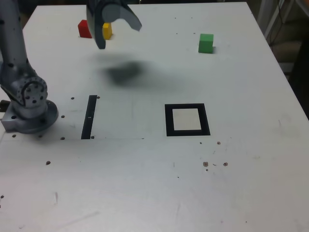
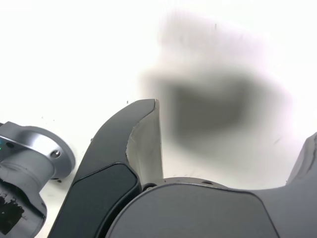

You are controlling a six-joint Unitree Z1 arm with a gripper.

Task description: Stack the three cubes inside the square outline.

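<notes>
Yellow cube [image 1: 107,31] seemingly just beside the spread fingers [image 1: 102,41], partly hidden

We saw a thin black strip [image 1: 89,125] lying flat on a white table [image 1: 116,193]. We saw small dark dots [image 1: 63,138] near the strip, toward the exterior view's left. A blurry grey shadow [image 1: 124,72] fell above the strip in that view. Brown specks [image 1: 205,164] sat well apart from the strip, toward the exterior view's right. Farther that way from the strip, past the table's edge, we saw pale bars [image 1: 265,17].
</notes>
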